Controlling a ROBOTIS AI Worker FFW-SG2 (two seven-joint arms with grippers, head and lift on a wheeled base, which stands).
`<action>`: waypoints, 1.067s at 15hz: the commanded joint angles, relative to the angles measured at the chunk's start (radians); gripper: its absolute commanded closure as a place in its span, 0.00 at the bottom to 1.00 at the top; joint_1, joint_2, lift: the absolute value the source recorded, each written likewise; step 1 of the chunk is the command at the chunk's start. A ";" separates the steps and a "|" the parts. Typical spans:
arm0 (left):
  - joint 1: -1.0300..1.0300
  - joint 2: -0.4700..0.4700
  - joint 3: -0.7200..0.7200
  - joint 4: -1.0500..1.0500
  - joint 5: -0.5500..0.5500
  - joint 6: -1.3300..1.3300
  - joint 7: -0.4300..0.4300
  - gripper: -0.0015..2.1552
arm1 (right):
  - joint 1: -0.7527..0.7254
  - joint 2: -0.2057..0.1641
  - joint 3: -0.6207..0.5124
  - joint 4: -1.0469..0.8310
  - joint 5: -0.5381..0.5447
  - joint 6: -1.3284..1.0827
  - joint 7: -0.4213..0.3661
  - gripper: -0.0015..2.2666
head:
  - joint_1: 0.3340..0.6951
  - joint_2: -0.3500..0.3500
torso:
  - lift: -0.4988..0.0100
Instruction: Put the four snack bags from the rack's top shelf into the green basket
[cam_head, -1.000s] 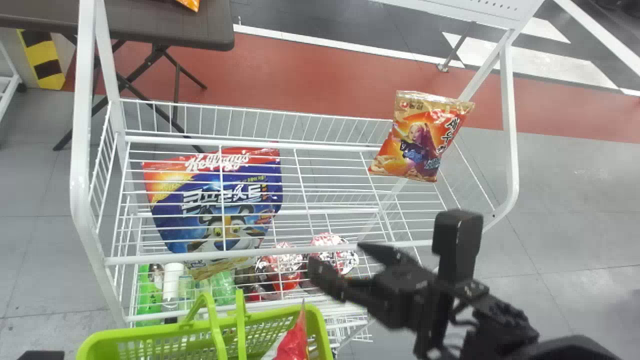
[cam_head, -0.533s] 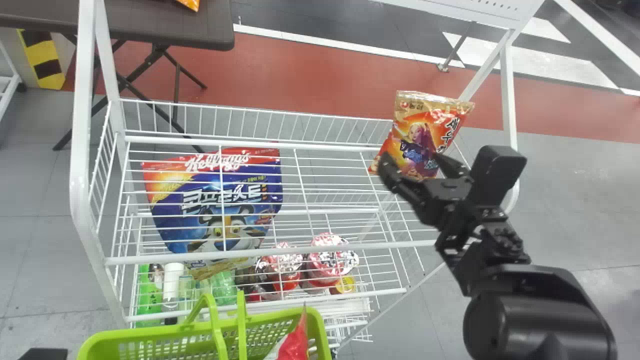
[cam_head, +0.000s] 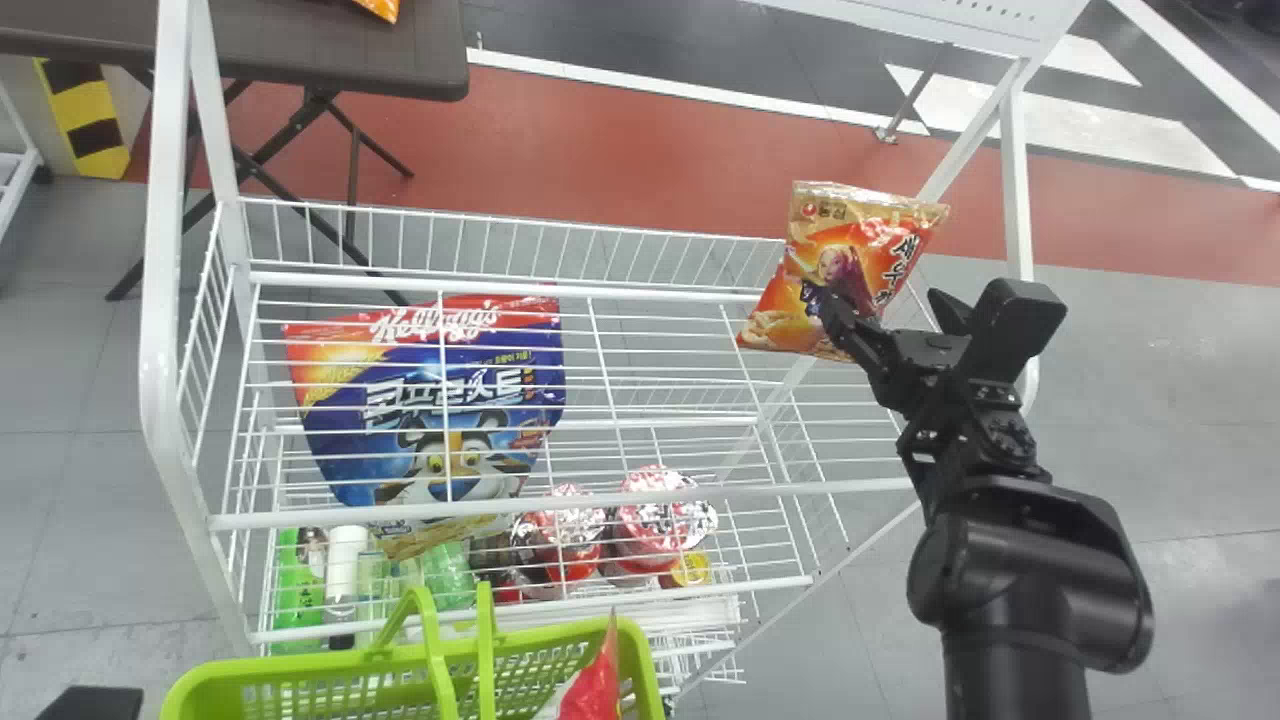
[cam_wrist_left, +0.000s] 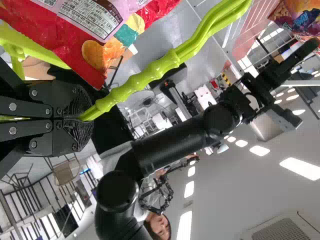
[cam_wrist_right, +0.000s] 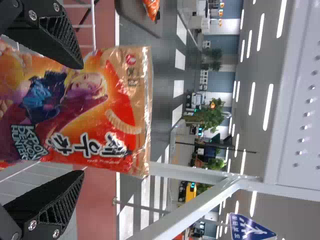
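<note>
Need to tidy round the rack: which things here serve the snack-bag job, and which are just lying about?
Job:
- Right gripper, open around the orange snack bag
- Left gripper, holding the green basket by its handle
- Red bag inside
- White rack

Lying about:
- Foil-topped cups
- Orange packet, dark table
- Blue bag behind wires: shelf unclear, possibly the job's

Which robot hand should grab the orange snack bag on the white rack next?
Right, I think. The right gripper is open, with a finger toward each side of the orange snack bag. The left gripper is shut on the basket's green handle, so it's busy.
</note>
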 joint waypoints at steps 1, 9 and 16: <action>-0.013 0.002 0.000 0.005 -0.001 0.015 0.000 0.82 | -0.031 -0.005 -0.002 0.054 0.026 -0.005 0.008 0.03 | 1.00 0.00 | 0.98; -0.025 0.007 -0.003 0.008 0.003 0.030 0.000 0.82 | -0.073 -0.012 -0.016 0.087 0.051 0.145 0.058 0.90 | 1.00 0.00 | 0.98; -0.028 0.002 -0.006 0.011 -0.001 0.046 0.002 0.82 | -0.013 -0.010 -0.039 -0.026 -0.024 0.185 0.101 0.94 | 1.00 0.00 | 0.98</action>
